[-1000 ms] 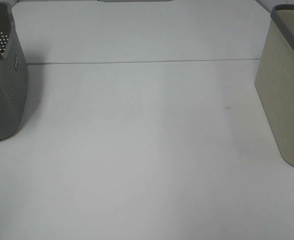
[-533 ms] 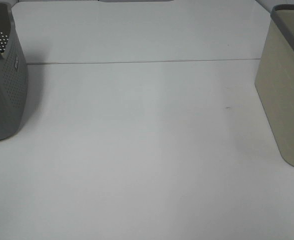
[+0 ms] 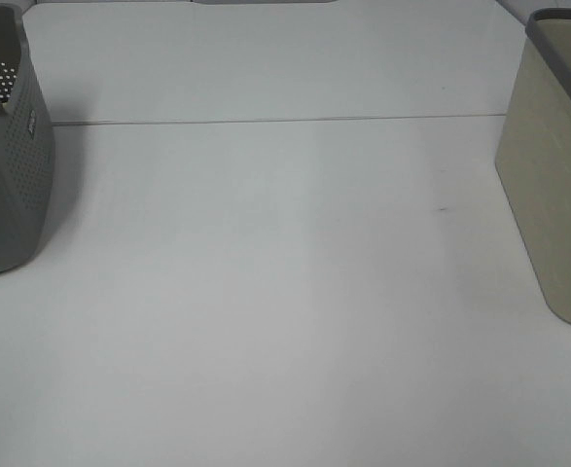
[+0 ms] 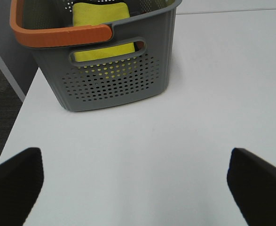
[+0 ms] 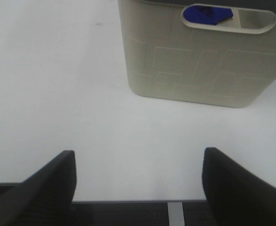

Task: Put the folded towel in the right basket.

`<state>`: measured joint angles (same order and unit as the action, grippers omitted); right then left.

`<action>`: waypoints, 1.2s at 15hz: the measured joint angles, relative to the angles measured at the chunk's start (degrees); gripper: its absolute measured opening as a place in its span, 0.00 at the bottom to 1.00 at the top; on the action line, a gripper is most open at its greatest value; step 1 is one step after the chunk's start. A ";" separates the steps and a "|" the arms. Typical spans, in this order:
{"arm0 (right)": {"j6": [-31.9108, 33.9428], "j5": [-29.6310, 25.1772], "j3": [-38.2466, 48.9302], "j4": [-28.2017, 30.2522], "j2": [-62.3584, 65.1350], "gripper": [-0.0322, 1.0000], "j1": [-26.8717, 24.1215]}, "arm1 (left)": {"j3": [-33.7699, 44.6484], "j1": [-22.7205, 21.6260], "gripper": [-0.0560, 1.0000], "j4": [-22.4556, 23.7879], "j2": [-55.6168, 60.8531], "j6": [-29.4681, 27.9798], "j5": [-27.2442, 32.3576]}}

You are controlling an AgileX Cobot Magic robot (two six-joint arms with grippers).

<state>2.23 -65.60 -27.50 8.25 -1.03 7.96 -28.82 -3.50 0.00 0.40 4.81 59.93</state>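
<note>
Folded towel (image 4: 101, 28), bright yellow, lies inside the grey perforated basket (image 4: 114, 80) w/ the orange handle (image 4: 58, 35); part of it shows thru the handle slot in the basket wall. Left gripper (image 4: 135, 181) hangs over bare tabletop (image 4: 175, 117) just in front of that basket, well short of the towel, nothing between the fingers. Its two dark fingers (image 4: 15, 181) sit wide apart at the frame edges, so fully spread, empty.

Right gripper (image 5: 138, 181) same story: dark fingers (image 5: 48, 186) spread wide, holding nothing, hovering near the tabletop's front edge. Ahead of it stands the beige basket (image 5: 199, 61), solid walls w/ a faint brick-line pattern, dark rim. Something blue (image 5: 206, 14) shows thru its handle cutout; can't tell what it is.

Exterior high view: grey basket (image 3: 8, 165) at far left, beige basket (image 3: 553, 185) at far right, well apart, wide white tabletop (image 3: 285, 292) between them. Neither arm shows in that view. A thin seam (image 3: 266, 121) runs across the tabletop toward the back; a small dark speck (image 3: 443, 208) lies nearer the beige basket. Dark floor (image 4: 1, 113) visible past the tabletop's left edge in left wrist view.
</note>
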 joint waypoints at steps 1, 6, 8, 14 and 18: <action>0.00 -0.06 0.23 0.06 0.00 0.74 0.00 | 0.00 0.00 0.99 0.00 0.00 0.00 0.00; 0.00 -0.11 0.23 0.11 0.00 0.96 0.00 | 0.00 0.00 0.99 0.00 0.00 0.00 0.00; 0.06 0.52 0.29 0.17 0.00 0.98 0.00 | 0.00 0.00 0.99 0.00 0.00 0.00 0.00; 0.17 2.46 1.38 -1.66 -0.92 0.98 0.00 | 0.00 0.00 0.99 0.00 0.00 0.00 0.00; 0.17 2.46 1.38 -1.72 -0.92 0.98 0.00 | 0.00 0.00 0.99 0.00 0.00 0.00 0.00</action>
<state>2.41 -63.14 -26.13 6.53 -1.95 7.96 -28.82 -3.50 0.00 0.40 4.81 59.93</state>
